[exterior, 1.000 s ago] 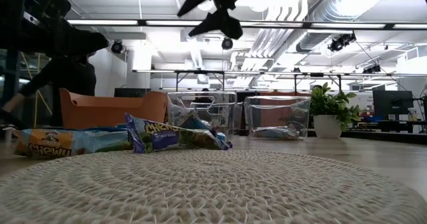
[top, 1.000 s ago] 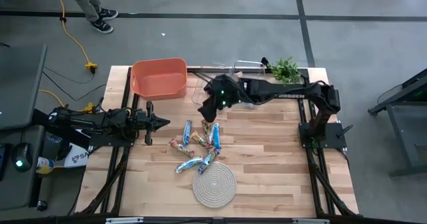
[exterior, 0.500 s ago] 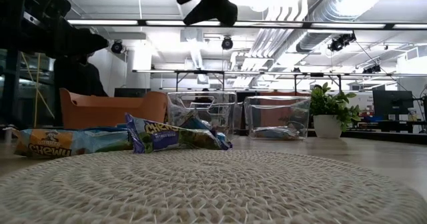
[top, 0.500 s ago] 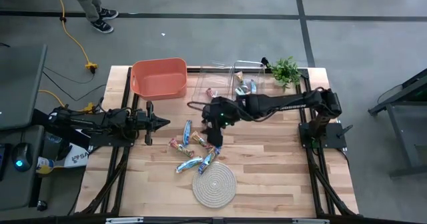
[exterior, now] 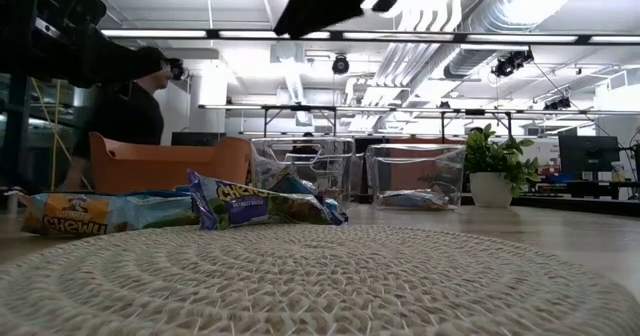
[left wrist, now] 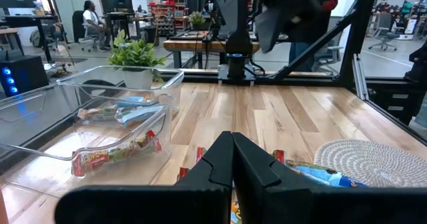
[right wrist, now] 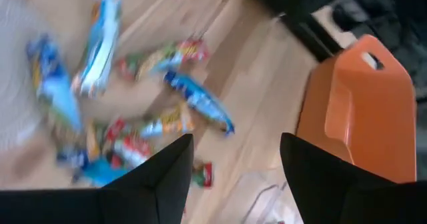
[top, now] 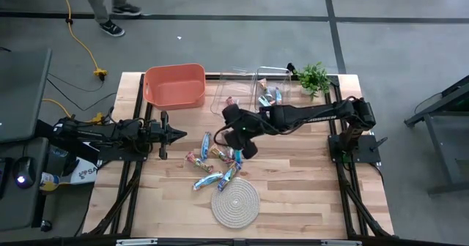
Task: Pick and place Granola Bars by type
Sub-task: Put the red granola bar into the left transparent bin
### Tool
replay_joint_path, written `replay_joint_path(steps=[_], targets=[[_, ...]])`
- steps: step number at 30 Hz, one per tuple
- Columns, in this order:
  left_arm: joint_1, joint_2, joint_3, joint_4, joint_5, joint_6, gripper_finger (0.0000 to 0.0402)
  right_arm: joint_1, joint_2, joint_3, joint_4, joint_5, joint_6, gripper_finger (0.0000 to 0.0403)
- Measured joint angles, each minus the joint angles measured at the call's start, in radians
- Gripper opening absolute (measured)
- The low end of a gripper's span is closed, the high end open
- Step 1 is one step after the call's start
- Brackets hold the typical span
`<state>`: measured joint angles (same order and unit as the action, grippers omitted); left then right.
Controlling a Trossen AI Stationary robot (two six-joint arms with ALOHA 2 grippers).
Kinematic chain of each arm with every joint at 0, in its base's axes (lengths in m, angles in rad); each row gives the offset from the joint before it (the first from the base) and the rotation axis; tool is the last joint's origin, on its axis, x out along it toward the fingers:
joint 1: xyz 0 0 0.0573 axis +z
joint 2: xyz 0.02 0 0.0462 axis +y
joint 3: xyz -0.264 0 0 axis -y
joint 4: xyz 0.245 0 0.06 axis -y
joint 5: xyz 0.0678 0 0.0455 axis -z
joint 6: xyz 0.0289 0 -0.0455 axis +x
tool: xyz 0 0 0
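Note:
Several Granola Bars (top: 217, 163) lie in a loose pile on the wooden table, some blue-silver, some red-orange. They also show in the right wrist view (right wrist: 127, 111) and the low view (exterior: 262, 205). My right gripper (top: 248, 148) hangs open above the pile's right side, slanting down, with nothing between its fingers (right wrist: 160, 177). My left gripper (top: 173, 135) rests shut and level at the table's left, pointing toward the pile (left wrist: 232, 163). More bars lie in two clear bins (top: 253, 92).
An orange bin (top: 174, 85) stands at the far left, and a potted plant (top: 314, 76) at the far right corner. A round coiled rope mat (top: 235, 202) lies near the front edge. A person (top: 110, 1) stands beyond the table.
My right gripper has swung from in front of the clear bins toward the table's near edge, ending above the bar pile, and has rolled about its own axis. Its fingers have stayed open. The bars have not moved.

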<state>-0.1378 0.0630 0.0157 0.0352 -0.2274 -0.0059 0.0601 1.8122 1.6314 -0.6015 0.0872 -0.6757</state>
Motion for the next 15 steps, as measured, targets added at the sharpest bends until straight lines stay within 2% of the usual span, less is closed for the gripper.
replay_joint_path(steps=[8,15], targets=[[0.0,0.0,0.0,0.0,0.0,0.0,0.0,0.002,0.002,-0.174,-0.012,-0.152,-0.287,0.0211],[0.0,0.0,0.0,0.0,0.0,0.0,0.0,0.035,0.002,-0.333,0.113,-0.115,-0.434,0.0211]])
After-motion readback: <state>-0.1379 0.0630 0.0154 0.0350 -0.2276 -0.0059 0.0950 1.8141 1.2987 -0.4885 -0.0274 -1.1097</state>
